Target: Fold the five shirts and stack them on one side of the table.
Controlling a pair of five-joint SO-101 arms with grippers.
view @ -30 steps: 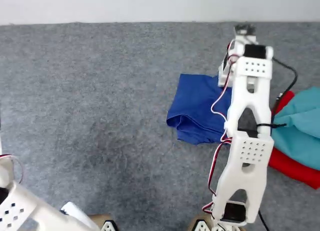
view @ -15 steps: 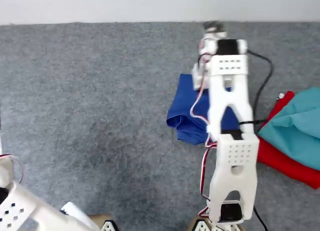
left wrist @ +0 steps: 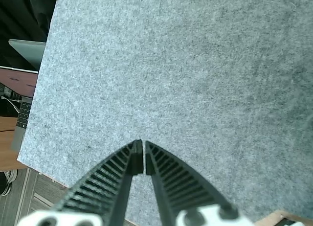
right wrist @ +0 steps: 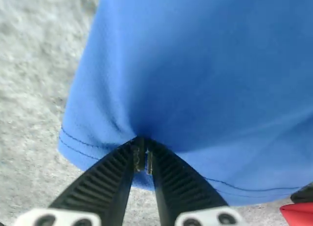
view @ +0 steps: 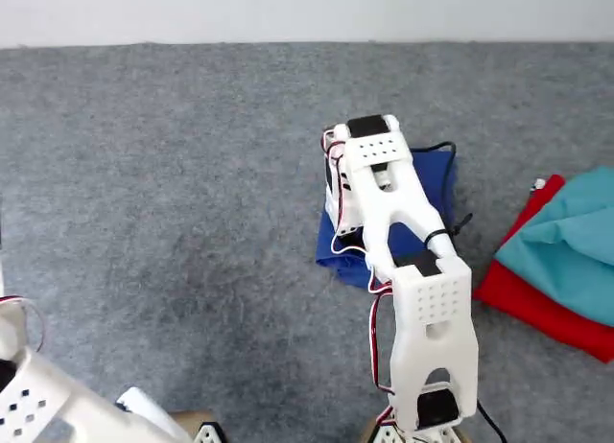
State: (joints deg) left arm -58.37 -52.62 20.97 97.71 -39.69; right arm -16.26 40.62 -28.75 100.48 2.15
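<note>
Right tool (right wrist: 142,158) pinches the blue shirt (right wrist: 195,64) near its hem, cloth running toward the right edge of the counter (view: 192,174); left tool (left wrist: 143,155), pressed together, sits well apart.

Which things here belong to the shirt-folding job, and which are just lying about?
Belong to the job:
blue shirt, pinched by the shut right gripper
teal shirt, lying on the red shirt
left gripper, shut, above the grey mat

Just lying about:
laptop, beyond the mat's edge
</note>
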